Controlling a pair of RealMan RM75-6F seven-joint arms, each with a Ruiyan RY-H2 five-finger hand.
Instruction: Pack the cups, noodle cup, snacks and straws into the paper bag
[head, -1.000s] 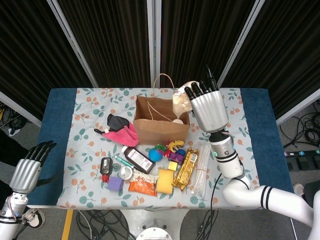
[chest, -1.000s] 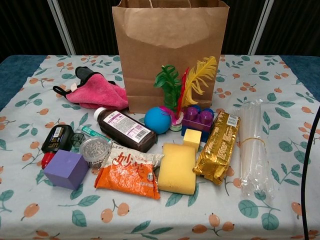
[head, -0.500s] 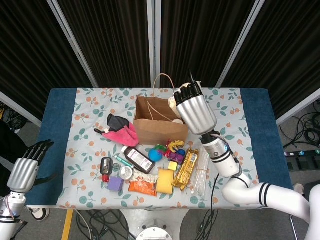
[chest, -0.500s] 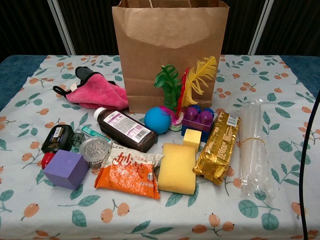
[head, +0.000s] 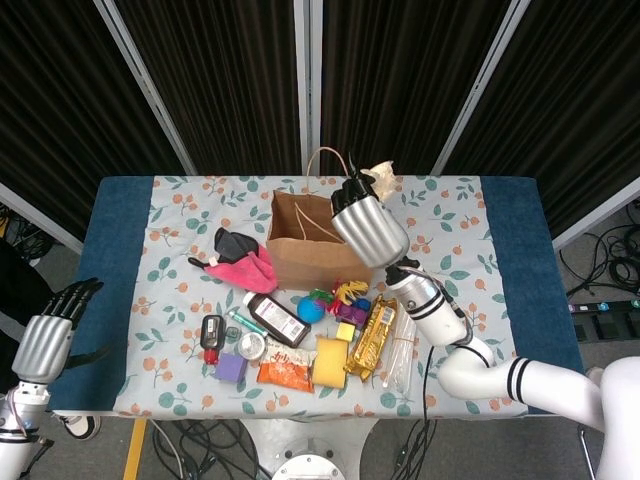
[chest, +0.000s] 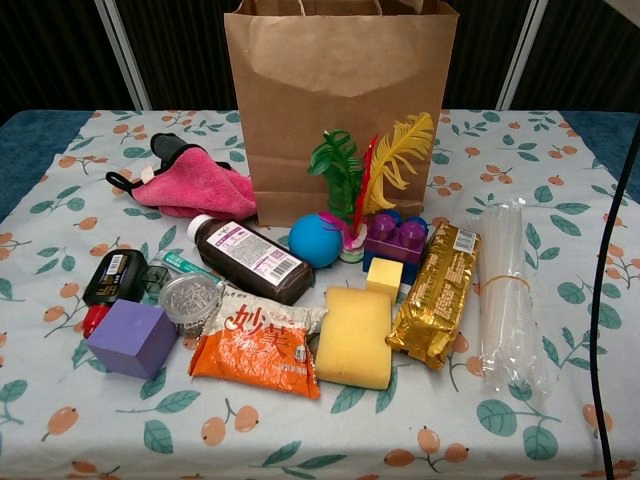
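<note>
**Right hand above the paper bag, snacks on the table**

While the paper bag (head: 322, 240) stands upright and open at the middle of the floral table (head: 470, 230), the right hand (head: 368, 225) hangs over its right rim, back of the hand toward the head camera. Its fingers (head: 352, 187) point forward and slightly up, past the bag's rim; whether they hold anything I cannot tell, since a crumpled pale item (head: 383, 176) shows only just behind them. The left hand (head: 48, 338) sits well left of the bag, off the table's edge, fingers straight and close together, holding nothing.

In front of the bag lie the orange snack packet (chest: 258, 345), the gold snack packet (chest: 437, 305) and, right of that, the clear sleeve of straws (chest: 508, 300). Also in front of the bag are a blue ball (chest: 315, 240), a yellow sponge (chest: 354, 337), a brown bottle (chest: 250, 259) and a purple block (chest: 131, 337). A pink cloth (chest: 190, 188) lies left of the bag.
</note>
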